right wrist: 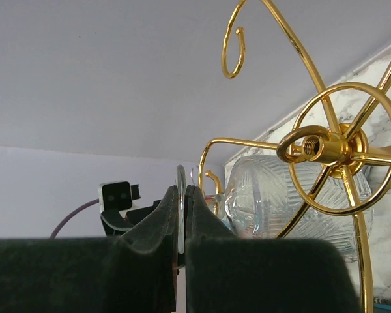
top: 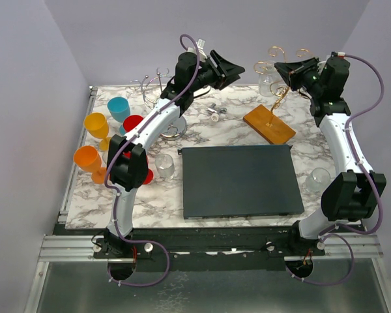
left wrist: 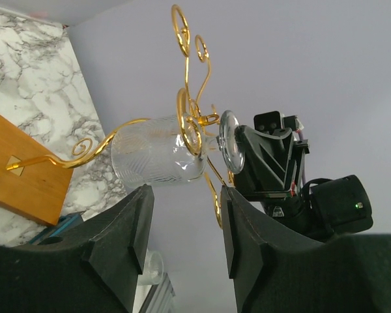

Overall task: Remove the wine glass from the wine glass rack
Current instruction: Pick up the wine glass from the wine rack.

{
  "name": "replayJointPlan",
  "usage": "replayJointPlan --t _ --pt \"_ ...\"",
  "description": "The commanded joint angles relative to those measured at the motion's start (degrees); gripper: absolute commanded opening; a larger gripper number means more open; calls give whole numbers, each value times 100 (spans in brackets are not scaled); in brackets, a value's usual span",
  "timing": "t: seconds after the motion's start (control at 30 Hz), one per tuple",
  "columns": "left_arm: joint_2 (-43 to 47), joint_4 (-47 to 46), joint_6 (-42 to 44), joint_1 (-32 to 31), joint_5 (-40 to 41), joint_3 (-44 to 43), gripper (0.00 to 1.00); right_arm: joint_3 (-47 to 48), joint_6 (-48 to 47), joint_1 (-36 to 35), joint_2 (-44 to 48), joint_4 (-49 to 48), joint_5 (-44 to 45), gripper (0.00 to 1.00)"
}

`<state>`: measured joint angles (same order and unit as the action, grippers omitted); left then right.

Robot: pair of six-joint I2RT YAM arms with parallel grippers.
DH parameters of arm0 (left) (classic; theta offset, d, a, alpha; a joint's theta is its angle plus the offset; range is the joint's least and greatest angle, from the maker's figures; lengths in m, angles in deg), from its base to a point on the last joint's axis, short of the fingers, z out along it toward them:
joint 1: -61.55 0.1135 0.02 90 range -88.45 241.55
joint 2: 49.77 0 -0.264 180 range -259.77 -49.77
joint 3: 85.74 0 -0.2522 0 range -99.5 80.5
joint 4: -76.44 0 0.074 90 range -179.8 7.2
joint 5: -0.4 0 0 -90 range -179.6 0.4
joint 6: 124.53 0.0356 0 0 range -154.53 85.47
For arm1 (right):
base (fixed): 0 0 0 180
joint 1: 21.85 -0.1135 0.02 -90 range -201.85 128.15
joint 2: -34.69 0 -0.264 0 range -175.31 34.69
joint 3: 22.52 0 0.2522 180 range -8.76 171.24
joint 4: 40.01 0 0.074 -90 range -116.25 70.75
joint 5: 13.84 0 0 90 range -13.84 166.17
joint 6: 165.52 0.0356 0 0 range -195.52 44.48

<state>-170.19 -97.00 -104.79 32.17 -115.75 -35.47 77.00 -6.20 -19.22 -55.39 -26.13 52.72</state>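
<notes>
At the right gripper point(right wrist: 180, 207): jaws pressed together on the thin clear foot point(left wrist: 229, 140) of the wine glass point(left wrist: 158, 158). The right wrist view shows the disc edge-on between the dark pads point(right wrist: 150, 228).
Why that hold: pinching the foot's rim probably lets the arm steer the stem along the hook without squeezing the fragile bowl.
Just beyond the fingers: the stem sits inside a gold curl, and the patterned bowl hangs on the far side of the wire from the foot. The glass is not yet off.
Where the glass is: on the wine glass rack point(top: 268, 124), high among the hooks point(right wrist: 322, 147) at the back right of the table point(top: 202, 134).
Rack: a thin gold stem rises from the orange-brown wooden base and branches into curls. The foot is wider than the gap in the curl, which is likely what keeps the glass hanging.
Left gripper point(left wrist: 186, 195): jaws apart with nothing between them, pointed at the bowl from across the table, near it but not touching.
Why it waits there: it looks ready to receive or steady the bowl once the foot slides free.
Step in hand: drawing the foot out through the open side of the hook, judged early to midway.
Risk: the rack looks light, so a pull off the hook's line could drag or tip it.
Farther out: a dark mat point(top: 238, 179) lies in the middle of the table. A chrome wire stand point(top: 159, 91) and coloured cups point(top: 107, 127) sit at the left, well apart from the work.
</notes>
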Motion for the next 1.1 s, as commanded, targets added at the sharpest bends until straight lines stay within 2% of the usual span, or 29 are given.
replayJointPlan --t 0.0,0.47,0.6,1.07 --pt "323 -108 118 -14 -153 77 52 244 -67 20 160 -52 -358 0" --pt "313 -124 100 -7 -198 97 52 359 -168 18 39 193 -636 1" --pt "401 -125 141 3 -224 187 55 562 -226 18 -70 321 -860 1" --pt "927 -354 195 38 -163 1023 63 642 -99 -48 -44 401 -1239 0"
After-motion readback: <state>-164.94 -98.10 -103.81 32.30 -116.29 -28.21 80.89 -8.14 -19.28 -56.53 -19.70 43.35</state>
